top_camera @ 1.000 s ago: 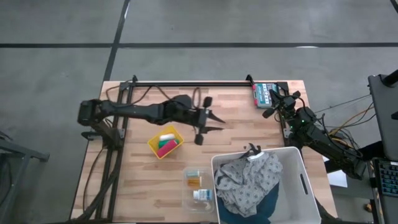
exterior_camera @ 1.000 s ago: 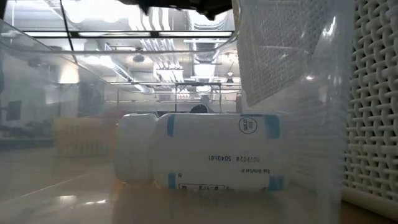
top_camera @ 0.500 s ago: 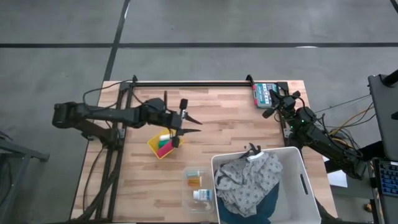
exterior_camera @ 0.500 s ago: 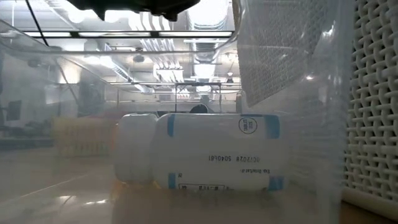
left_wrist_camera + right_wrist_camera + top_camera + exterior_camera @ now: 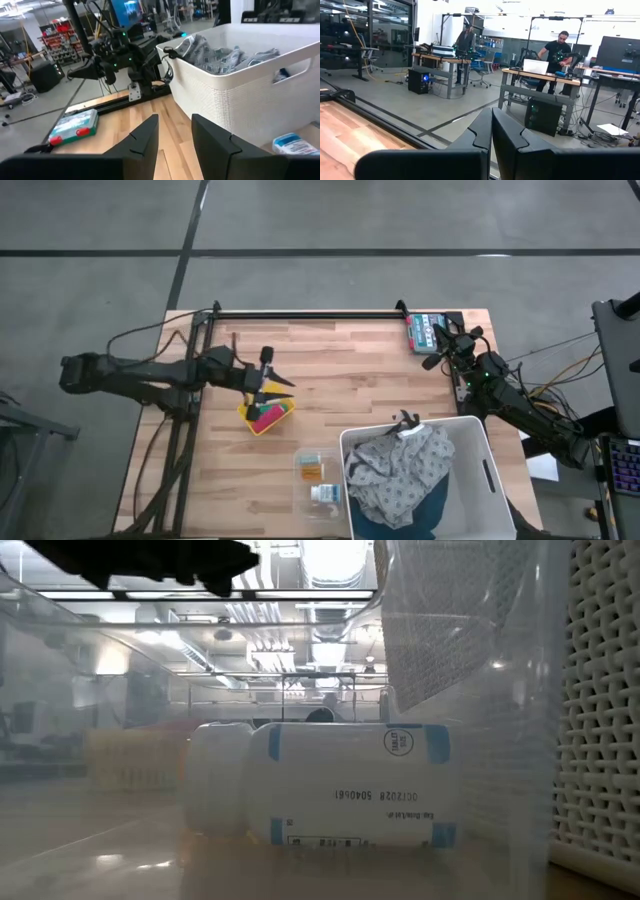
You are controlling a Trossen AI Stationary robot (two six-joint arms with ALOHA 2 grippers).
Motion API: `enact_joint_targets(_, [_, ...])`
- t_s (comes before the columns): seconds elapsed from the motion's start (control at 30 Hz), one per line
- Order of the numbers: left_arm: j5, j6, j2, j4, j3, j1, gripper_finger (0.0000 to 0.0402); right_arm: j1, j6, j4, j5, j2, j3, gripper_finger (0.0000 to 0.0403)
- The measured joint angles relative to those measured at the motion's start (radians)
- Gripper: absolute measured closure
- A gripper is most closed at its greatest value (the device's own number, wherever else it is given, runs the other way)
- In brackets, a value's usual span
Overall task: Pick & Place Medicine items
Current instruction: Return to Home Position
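- Here, near the table's front edge, a white bottle with blue bands is seen lying on its side inside the transparent bin.
- In the same bin, just behind the bottle, a small orange item is found.
- Just beside that bin, the white laundry bin is filled with a patterned grey cloth laid over a blue cloth.
- Farther back and to the left, a yellow bin holding pink and green pieces is placed.
- The left gripper is held over the far side of the yellow bin; its fingers are spread apart and nothing is held between them.
- At the far right corner of the table, the right gripper is parked with its fingers pressed together on nothing, pointed out toward the room.
- A teal box is set near that gripper, at the table's back edge.
- Beyond the table, a person is seen at a desk.
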Motion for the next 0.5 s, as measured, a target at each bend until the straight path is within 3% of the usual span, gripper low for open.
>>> enact_joint_targets(0.5, [0.0,-0.156,-0.385,-0.002,-0.226,0.0,0.0284,0.0,0.0,0.0,0.0,0.0,0.0,0.0394])
